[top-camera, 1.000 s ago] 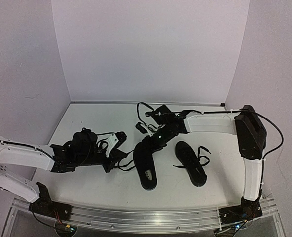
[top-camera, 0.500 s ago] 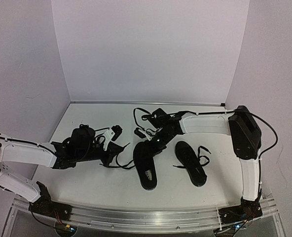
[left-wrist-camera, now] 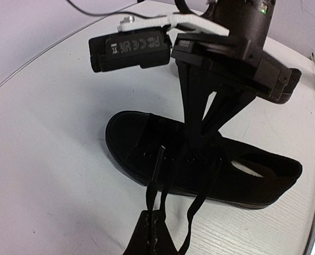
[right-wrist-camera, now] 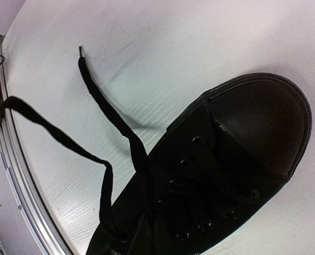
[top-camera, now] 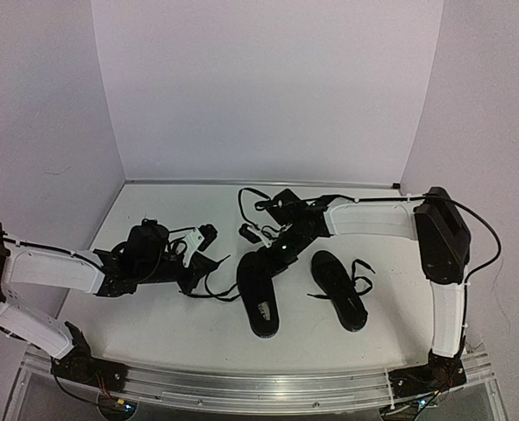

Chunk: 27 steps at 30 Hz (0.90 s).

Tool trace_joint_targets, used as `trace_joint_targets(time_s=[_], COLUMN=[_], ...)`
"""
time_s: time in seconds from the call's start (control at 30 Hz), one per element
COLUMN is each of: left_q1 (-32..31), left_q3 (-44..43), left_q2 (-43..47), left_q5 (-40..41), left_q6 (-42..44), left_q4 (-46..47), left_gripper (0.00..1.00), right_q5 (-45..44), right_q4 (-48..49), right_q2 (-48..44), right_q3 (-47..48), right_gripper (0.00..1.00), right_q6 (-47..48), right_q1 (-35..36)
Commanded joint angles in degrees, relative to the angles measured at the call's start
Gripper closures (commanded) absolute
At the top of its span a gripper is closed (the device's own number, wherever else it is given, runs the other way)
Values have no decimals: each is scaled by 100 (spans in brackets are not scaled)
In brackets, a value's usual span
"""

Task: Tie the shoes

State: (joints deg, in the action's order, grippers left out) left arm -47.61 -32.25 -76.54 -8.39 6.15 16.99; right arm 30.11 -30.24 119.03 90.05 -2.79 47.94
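Black low-top shoe with white insole label: left hand pinches its lace, right hand closed at eyelets

This is a robot lab test booth. Plain pale walls close in a white table on three sides, like a bare backdrop. A metal rail runs along the near edge of the table, and two white-and-black robot arms, the left arm and the right arm, are bolted to it. A loose black cable loops along the right arm, and wires with small lights sit under the rail. Two black shoes lie on the table between the arms.
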Motion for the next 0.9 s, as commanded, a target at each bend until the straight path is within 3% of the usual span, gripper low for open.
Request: trace_joint_targets(time_s=[0.0, 0.43, 0.87], left_q1=[101, 182, 41], left_q3=[-300, -1681, -1829], left_q2=[-168, -1675, -2143], left_q5=[-504, -1412, -1826], left_q6=[814, 2199, 2760], left_q4=[288, -564, -1096], left_gripper=[100, 100, 100], right_q5=[339, 602, 647], right_q4=[325, 714, 853], right_q2=[-730, -1036, -1176], right_q3=[-271, -760, -938], right_gripper=[100, 100, 100], right_q6=[169, 234, 228], right_q1=[39, 38, 31])
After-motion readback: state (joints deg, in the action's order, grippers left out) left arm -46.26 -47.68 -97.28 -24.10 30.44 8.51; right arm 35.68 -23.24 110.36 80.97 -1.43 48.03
